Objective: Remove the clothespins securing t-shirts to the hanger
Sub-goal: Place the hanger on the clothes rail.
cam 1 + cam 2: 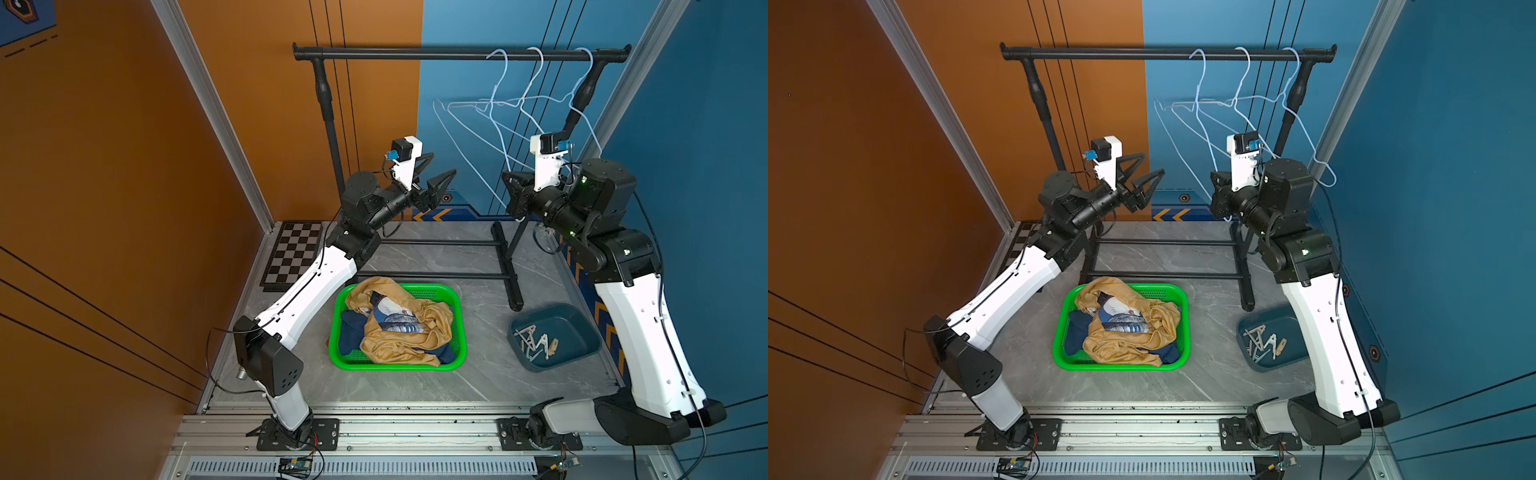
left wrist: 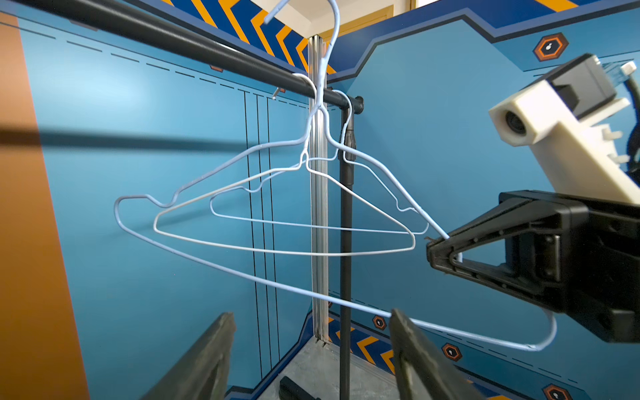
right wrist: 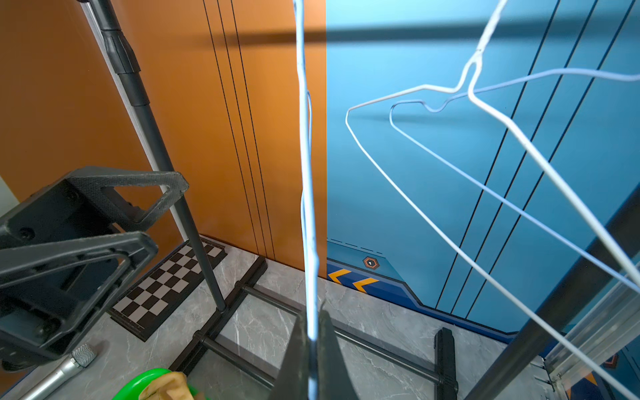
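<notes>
Clothespins (image 1: 535,342) sit in the blue tub (image 1: 575,332) — hangers (image 2: 323,69) bare

The pale little pegs lie in a heap at the bottom of the tub. It stands on the grey table (image 1: 478,374) by the right arm.

The t-shirts (image 1: 399,328) are piled in the green basket (image 1: 395,366) in the middle of the table — a yellow one with a blue and white picture on top, dark blue cloth under it.

Three thin wire hangers hang on the black rail (image 1: 415,53), near its right end, with no shirts on them. The right gripper (image 3: 312,322) is pinched tight on the wire of one hanger (image 3: 305,173), low down near a corner. The left gripper (image 1: 444,163) is up in the air by the rack with its jaws wide apart, holding nothing.

A checkered board (image 1: 295,253) lies at the back left of the table. Small six-sided badges (image 2: 550,46) dot the blue wall. The mark inside each is too small to read.
</notes>
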`<action>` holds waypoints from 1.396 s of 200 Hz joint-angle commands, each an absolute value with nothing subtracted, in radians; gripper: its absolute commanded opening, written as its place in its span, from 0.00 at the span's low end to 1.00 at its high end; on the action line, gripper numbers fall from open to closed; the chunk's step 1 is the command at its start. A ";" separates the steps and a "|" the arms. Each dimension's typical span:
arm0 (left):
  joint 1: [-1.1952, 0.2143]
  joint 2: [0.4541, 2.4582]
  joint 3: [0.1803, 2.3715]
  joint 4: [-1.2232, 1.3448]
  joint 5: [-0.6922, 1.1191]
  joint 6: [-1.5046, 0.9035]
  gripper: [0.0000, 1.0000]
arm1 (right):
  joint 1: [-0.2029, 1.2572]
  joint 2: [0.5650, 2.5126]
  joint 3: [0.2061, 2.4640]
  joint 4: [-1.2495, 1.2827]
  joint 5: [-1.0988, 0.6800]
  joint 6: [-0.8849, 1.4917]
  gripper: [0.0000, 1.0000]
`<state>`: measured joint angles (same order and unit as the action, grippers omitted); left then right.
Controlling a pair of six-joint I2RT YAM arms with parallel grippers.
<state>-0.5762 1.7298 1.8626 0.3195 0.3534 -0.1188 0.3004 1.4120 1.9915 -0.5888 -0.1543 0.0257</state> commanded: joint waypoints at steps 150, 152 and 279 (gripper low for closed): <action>-0.515 1.936 2.195 0.348 0.411 -0.193 0.73 | 0.206 1.635 2.180 -0.561 -0.319 0.147 0.00; -0.513 1.936 2.196 0.348 0.411 -0.193 0.73 | 0.206 1.635 2.179 -0.563 -0.321 0.147 0.00; -0.503 1.847 2.095 0.362 0.405 -0.168 0.74 | 0.193 1.494 2.089 -0.620 -0.283 0.098 0.49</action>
<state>-0.5110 1.9156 2.1422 0.3325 0.3912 -0.1810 0.2050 1.5585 2.1231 -0.5945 -0.3096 0.1116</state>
